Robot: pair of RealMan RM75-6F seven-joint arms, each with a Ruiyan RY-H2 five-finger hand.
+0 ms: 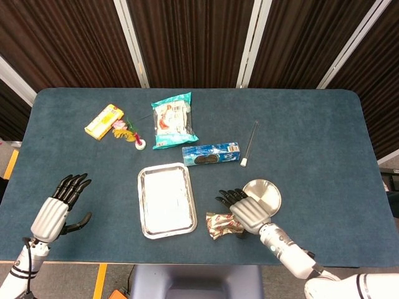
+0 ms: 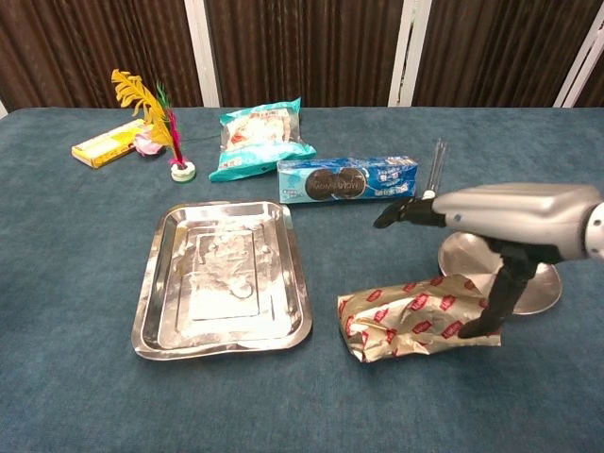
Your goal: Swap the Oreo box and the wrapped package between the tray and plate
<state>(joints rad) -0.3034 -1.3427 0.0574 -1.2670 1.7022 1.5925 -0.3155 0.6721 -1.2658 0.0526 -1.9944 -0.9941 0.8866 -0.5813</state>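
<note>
The Oreo box point(image 1: 211, 154) point(image 2: 347, 179) lies on the table beyond the steel tray point(image 1: 166, 200) point(image 2: 226, 274), which holds nothing. The gold-and-red wrapped package point(image 1: 218, 224) point(image 2: 415, 316) lies on the table between the tray and the small round metal plate point(image 1: 263, 192) point(image 2: 543, 283). My right hand point(image 1: 246, 212) point(image 2: 500, 222) hovers over the package's right end with its fingers stretched out to the left and its thumb pointing down at the wrapper. My left hand point(image 1: 59, 208) is open over the front left of the table, far from everything.
At the back left are a yellow box point(image 1: 104, 121) point(image 2: 111, 142), a feather shuttlecock point(image 1: 133, 134) point(image 2: 165, 123) and a teal snack bag point(image 1: 173, 119) point(image 2: 260, 137). A glass tube point(image 1: 249, 143) point(image 2: 434, 170) lies just right of the Oreo box.
</note>
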